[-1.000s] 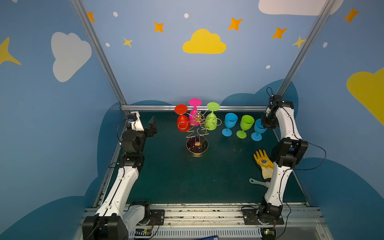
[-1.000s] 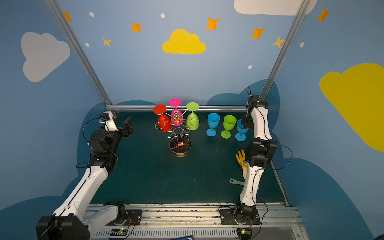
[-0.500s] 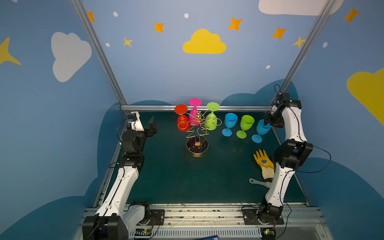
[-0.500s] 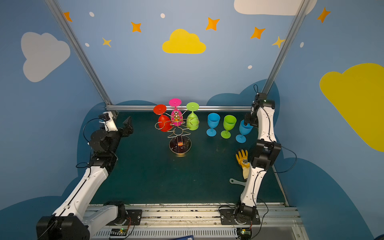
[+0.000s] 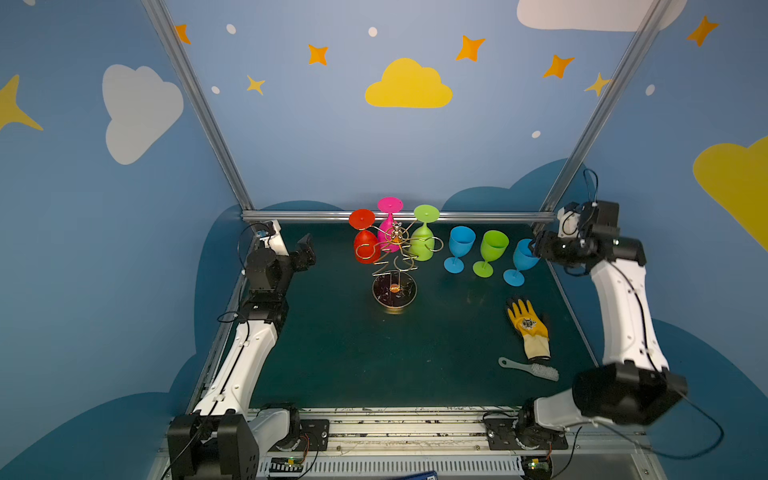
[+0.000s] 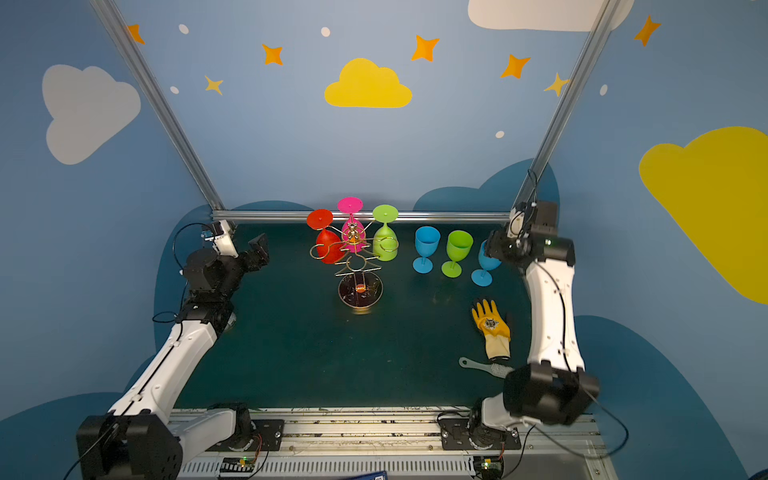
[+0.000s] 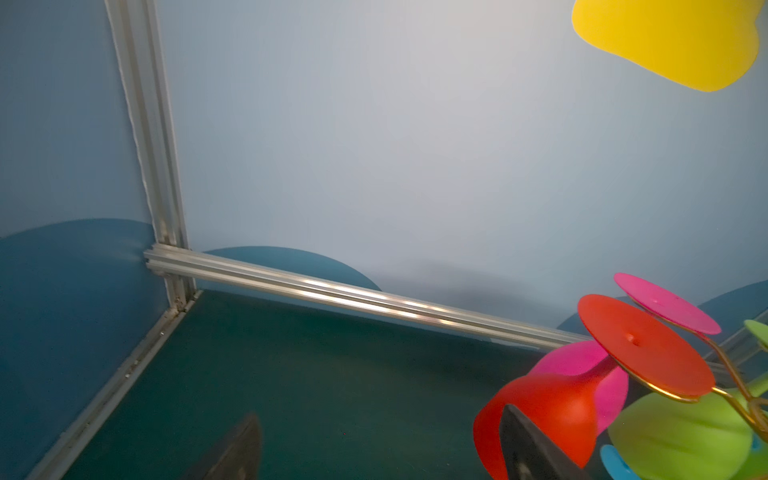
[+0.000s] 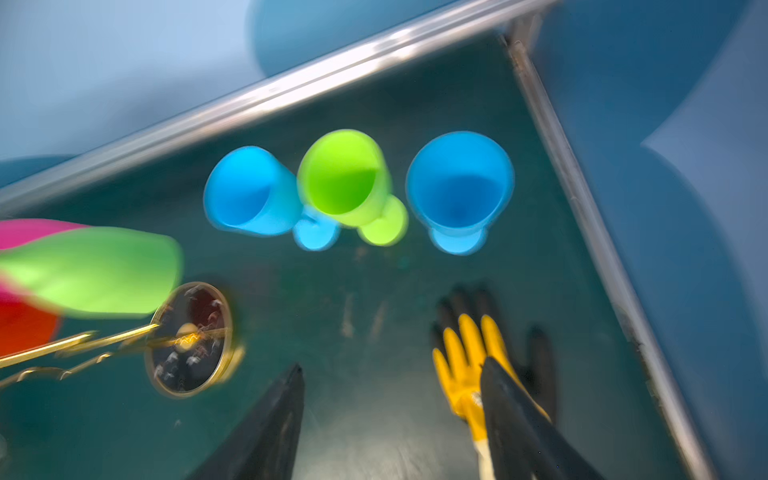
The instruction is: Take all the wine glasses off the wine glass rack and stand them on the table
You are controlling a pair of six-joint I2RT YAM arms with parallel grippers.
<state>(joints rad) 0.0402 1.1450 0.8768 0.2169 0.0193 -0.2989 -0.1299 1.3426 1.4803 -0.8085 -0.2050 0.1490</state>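
Red glass (image 5: pixel 365 247), pink glass (image 5: pixel 390 206) and hung green glass (image 5: pixel 423 249): are all three counted as left on the rack (image 5: pixel 394 266)?

— Yes. They are hung upside down from its arms, just above the middle of both top views. Three more are stood upright in a row to its right: a blue glass (image 5: pixel 461 241), an upright green glass (image 5: pixel 494 245) and an end blue glass (image 5: pixel 523 255). If every glass is meant to come off, the task is judged about half done.

— Where is the right claw (image 8: pixel 392 365) placed?

— At the right edge of the table (image 5: pixel 374 365), just beside the end blue glass. In the blurred wrist view its fingers are seen parted, with nothing between them. The rack is found to its left in the top views, with the whole upright row between.

— And the left claw (image 7: pixel 379 415)?

— It is spread too, and nothing is gripped. It is held at the left edge of the table, level with the rack and well apart from it. The red glass is judged the nearest to it; it is seen close behind one fingertip in the left wrist view.
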